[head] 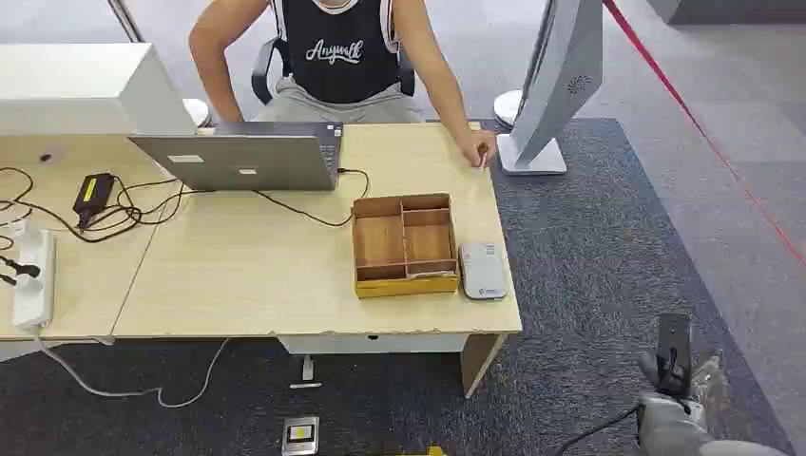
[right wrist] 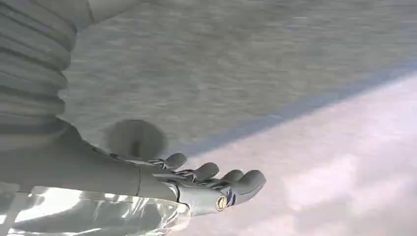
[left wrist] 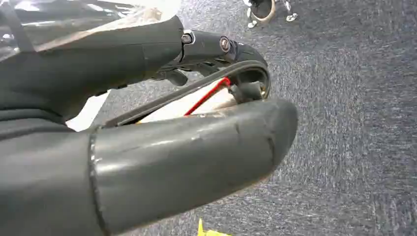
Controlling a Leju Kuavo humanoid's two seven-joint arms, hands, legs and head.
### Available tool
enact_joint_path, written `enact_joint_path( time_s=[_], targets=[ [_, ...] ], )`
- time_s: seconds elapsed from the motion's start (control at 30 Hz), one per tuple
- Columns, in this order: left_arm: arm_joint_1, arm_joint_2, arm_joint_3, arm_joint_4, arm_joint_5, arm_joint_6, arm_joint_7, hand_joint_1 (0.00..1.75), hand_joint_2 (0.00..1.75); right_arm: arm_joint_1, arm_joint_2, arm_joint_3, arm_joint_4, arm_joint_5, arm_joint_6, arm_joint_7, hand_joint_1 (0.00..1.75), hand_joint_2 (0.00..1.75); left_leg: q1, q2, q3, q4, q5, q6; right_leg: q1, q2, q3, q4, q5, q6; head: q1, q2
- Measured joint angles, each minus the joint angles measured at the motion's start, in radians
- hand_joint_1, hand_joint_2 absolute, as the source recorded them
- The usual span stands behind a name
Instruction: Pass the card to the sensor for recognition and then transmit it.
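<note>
A grey flat sensor [head: 483,270] lies on the wooden table [head: 285,285] near its front right corner, just right of a wooden compartment box [head: 404,244] whose sections look empty. My right hand [head: 673,369] hangs low over the carpet, right of and below the table; in the right wrist view its fingers [right wrist: 216,177] are stretched out with nothing in them. My left hand [left wrist: 196,98] hangs over the carpet in the left wrist view, thumb [left wrist: 196,152] close under dark fingers. A pale patch shows between them; I cannot tell if it is held.
A person sits behind the table with one hand [head: 475,147] on its far right corner. A laptop [head: 247,157], cables, a black adapter [head: 93,193] and a power strip [head: 30,275] lie to the left. A white kiosk stand [head: 556,85] rises right of the table.
</note>
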Motion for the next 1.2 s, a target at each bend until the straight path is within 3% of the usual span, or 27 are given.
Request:
enact_joint_path(
  time_s=[0.07,0.13,0.17,0.2,0.23,0.27,0.3,0.33,0.37,0.4,0.43,0.5,0.57,0.73,0.97,1.2],
  targets=[
    [0.000,0.000,-0.001,0.000,-0.004,0.000,0.007,0.00,0.00,-0.047,0.005,0.000,-0.025,-0.019,0.015,-0.069,0.00,1.75,0.000,0.000,0.000,0.000,0.000,0.000,0.000,0.000,0.000,0.001,0.000,0.000,0.000,0.000],
    [-0.004,-0.002,-0.003,0.000,-0.005,0.000,0.013,0.00,0.00,-0.068,0.050,0.017,-0.089,-0.085,0.135,-0.003,0.00,1.75,0.002,0.001,0.005,0.001,0.000,0.000,0.002,0.000,0.000,-0.002,0.000,-0.001,0.000,0.000],
    [-0.007,-0.002,-0.005,0.000,-0.004,0.000,0.014,0.00,0.00,-0.045,0.072,0.059,-0.188,-0.200,0.252,0.114,0.00,1.75,0.003,-0.001,0.011,0.001,-0.002,0.000,0.003,0.000,0.004,-0.005,-0.003,-0.001,-0.001,0.000],
    [-0.011,-0.002,-0.007,0.000,-0.002,0.000,0.016,0.00,0.00,0.005,0.084,0.113,-0.293,-0.347,0.319,0.269,0.00,1.75,0.002,-0.005,0.015,0.003,-0.003,0.002,0.003,-0.002,0.008,-0.007,-0.008,0.005,-0.003,0.000],
    [-0.012,-0.004,-0.008,0.000,0.002,0.000,0.017,0.00,0.00,0.073,0.071,0.185,-0.396,-0.495,0.323,0.450,0.00,1.75,-0.003,-0.020,0.014,0.003,-0.004,0.004,-0.003,-0.017,0.013,-0.006,-0.012,0.008,-0.002,0.000],
    [-0.006,-0.005,-0.009,0.000,0.005,0.000,0.018,0.00,0.00,0.140,0.040,0.280,-0.507,-0.662,0.286,0.683,0.00,1.75,-0.006,-0.027,0.010,0.000,-0.003,0.006,-0.010,-0.024,0.015,0.000,-0.014,0.010,0.005,0.000],
    [0.005,-0.004,-0.010,0.000,0.008,0.000,0.022,0.00,0.00,0.176,0.011,0.391,-0.595,-0.776,0.196,0.843,0.00,1.75,-0.014,-0.022,0.006,0.000,-0.003,0.006,-0.017,-0.019,0.008,0.007,-0.012,0.009,0.015,0.000],
    [0.016,0.000,-0.008,0.001,0.013,0.000,0.028,0.00,0.00,0.183,-0.010,0.501,-0.672,-0.830,0.074,0.967,0.00,1.75,-0.016,0.000,-0.002,-0.001,-0.006,0.004,-0.019,0.004,-0.001,0.012,-0.008,0.005,0.018,0.000],
    [0.018,0.008,-0.009,0.002,0.012,0.000,0.029,0.00,0.00,0.184,-0.018,0.597,-0.746,-0.813,0.006,1.024,0.00,1.75,-0.016,0.026,-0.005,-0.002,-0.010,0.003,-0.018,0.030,-0.008,0.010,-0.003,0.005,0.011,0.000],
    [0.008,0.010,-0.009,0.002,0.012,0.000,0.030,0.00,0.00,0.188,-0.014,0.678,-0.809,-0.772,-0.005,1.010,0.00,1.75,-0.014,0.042,-0.002,-0.004,-0.016,0.003,-0.015,0.045,-0.006,0.008,-0.002,0.004,0.007,0.000],
    [-0.005,0.010,-0.010,0.002,0.012,0.000,0.031,0.00,0.00,0.203,-0.014,0.744,-0.866,-0.740,-0.003,0.951,0.00,1.75,-0.012,0.045,0.002,-0.004,-0.018,0.004,-0.013,0.048,-0.002,0.006,-0.002,0.004,0.000,0.000],
    [-0.027,0.005,-0.019,0.002,0.009,0.000,0.033,0.00,0.00,0.232,-0.005,0.915,-0.996,-0.688,-0.001,0.854,0.00,1.75,-0.012,0.037,0.004,-0.003,-0.016,0.005,-0.013,0.041,0.000,0.005,-0.003,0.005,0.002,0.000],
    [-0.030,0.002,-0.027,0.002,0.008,0.000,0.034,0.00,0.00,0.223,-0.005,1.070,-1.090,-0.655,-0.002,0.834,0.00,1.75,-0.012,0.029,0.002,-0.002,-0.009,0.006,-0.013,0.031,-0.001,0.005,-0.003,0.005,-0.002,0.000],
    [-0.010,0.000,-0.041,0.002,0.003,-0.002,0.036,0.00,0.00,0.194,-0.008,1.329,-1.253,-0.595,-0.002,0.863,0.00,1.75,-0.009,-0.003,-0.007,-0.001,0.000,0.004,-0.010,0.000,-0.001,0.005,-0.003,0.005,-0.001,0.000],
    [-0.007,0.000,-0.062,0.002,-0.009,-0.006,0.030,0.00,0.00,0.111,-0.023,1.596,-1.334,-0.532,0.000,0.915,0.00,1.75,-0.008,-0.003,-0.008,-0.002,0.000,0.004,-0.008,-0.001,-0.001,0.006,-0.003,0.004,-0.001,0.000],
    [-0.014,0.001,-0.103,0.002,-0.037,-0.015,0.023,0.00,0.00,-0.081,-0.007,1.874,-1.264,-0.450,0.080,0.958,0.00,1.75,-0.007,-0.005,-0.009,-0.002,0.003,0.002,-0.007,-0.002,-0.003,0.005,-0.002,0.003,0.000,0.000]
  ],
)
